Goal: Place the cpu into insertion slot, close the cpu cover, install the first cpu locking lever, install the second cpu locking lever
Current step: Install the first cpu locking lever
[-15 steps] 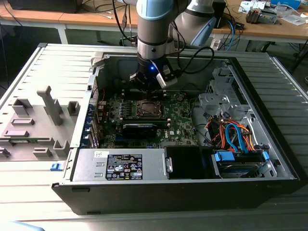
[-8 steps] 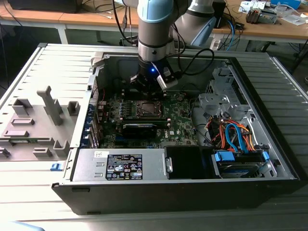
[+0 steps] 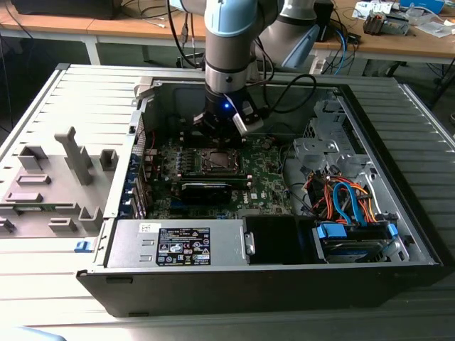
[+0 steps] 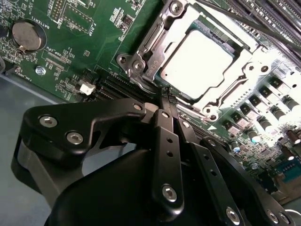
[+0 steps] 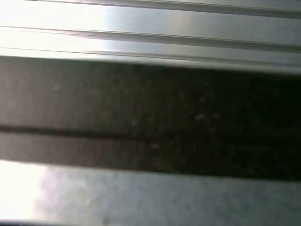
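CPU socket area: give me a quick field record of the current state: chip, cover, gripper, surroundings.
cpu: silvery chip seated in the socket
cover: metal frame plate lying flat around the chip, closed
gripper: fingertips pressed together at the socket's edge, holding nothing visible
arm: standing over the green motherboard inside the open computer case
coin battery: on the board, apart from the socket
locking levers: state cannot be told
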{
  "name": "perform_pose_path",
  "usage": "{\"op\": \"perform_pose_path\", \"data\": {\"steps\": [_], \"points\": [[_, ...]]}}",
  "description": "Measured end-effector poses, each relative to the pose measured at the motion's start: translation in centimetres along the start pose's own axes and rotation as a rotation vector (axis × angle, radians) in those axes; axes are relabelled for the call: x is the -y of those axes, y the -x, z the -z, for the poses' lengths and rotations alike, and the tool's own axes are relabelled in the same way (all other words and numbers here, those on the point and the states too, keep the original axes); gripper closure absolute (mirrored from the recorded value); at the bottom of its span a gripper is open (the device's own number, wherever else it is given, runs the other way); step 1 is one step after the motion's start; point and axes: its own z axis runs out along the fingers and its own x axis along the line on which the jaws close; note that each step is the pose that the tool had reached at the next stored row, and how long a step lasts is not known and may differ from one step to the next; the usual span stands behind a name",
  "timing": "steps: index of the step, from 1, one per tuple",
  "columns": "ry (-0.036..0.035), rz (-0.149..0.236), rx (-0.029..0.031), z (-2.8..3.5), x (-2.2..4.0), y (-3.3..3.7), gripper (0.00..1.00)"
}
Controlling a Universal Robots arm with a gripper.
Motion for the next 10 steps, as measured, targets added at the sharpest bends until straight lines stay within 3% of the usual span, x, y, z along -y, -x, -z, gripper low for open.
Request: {"op": "perform_pose_path", "data": {"steps": [10], "points": [[0.0023, 0.001, 0.0002, -0.09, -0.04, 1.93, 0.89]]}}
